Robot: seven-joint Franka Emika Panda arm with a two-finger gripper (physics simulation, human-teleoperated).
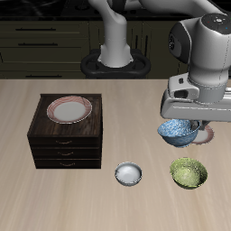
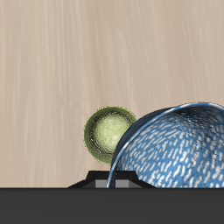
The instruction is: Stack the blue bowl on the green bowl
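Note:
The blue bowl (image 1: pixel 179 133), speckled white and blue inside, hangs tilted above the table with my gripper (image 1: pixel 181 121) shut on its rim. The green bowl (image 1: pixel 189 172) rests on the table nearer the front edge, just past the blue bowl and lower than it. In the wrist view the blue bowl (image 2: pixel 175 150) fills much of the frame close to the camera and overlaps the edge of the green bowl (image 2: pixel 108 133) on the wood below. My fingertips are partly hidden in that view.
A small white-grey bowl (image 1: pixel 129 173) sits beside the green bowl. A dark wooden drawer cabinet (image 1: pixel 63 146) carries a pink-rimmed plate (image 1: pixel 69 110) on top. A small pale round object (image 1: pixel 207 136) lies partly behind the blue bowl.

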